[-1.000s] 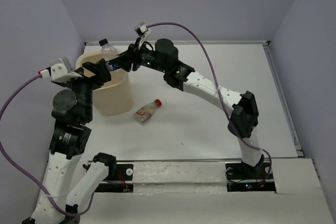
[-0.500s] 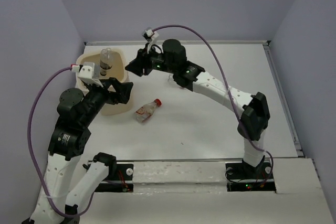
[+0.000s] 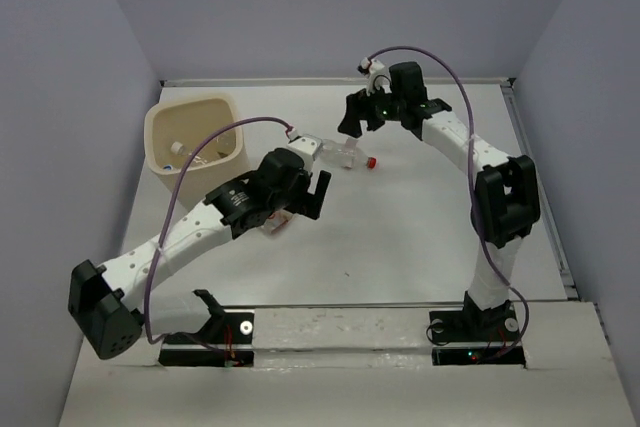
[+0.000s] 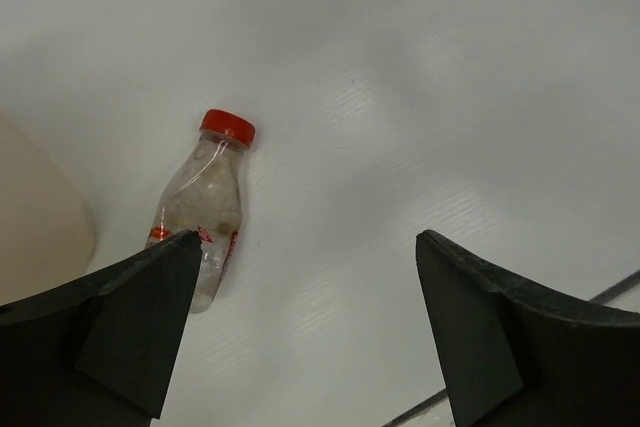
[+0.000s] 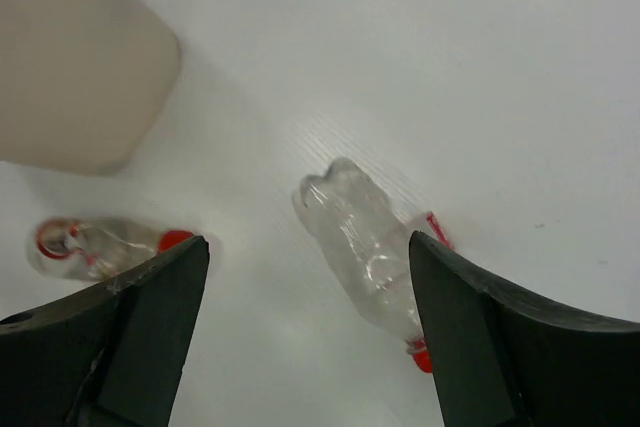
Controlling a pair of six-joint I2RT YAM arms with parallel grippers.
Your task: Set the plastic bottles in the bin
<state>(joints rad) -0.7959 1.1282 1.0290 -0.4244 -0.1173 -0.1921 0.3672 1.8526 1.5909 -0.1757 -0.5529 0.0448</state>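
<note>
Since R gripper has dropped one bottle into the bin, it hangs jaws apart over a second bottle, L gripper likewise over a third bottle, both on the table.

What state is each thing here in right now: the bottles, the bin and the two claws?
bin: upright, open at the top.
bottle in the bin: lying inside.
bottle near the bin: on its side on the table, red cap on, not held.
bottle farther out: on its side on the table, red cap on, not held.
left gripper: open, empty.
right gripper: open, empty.
</note>
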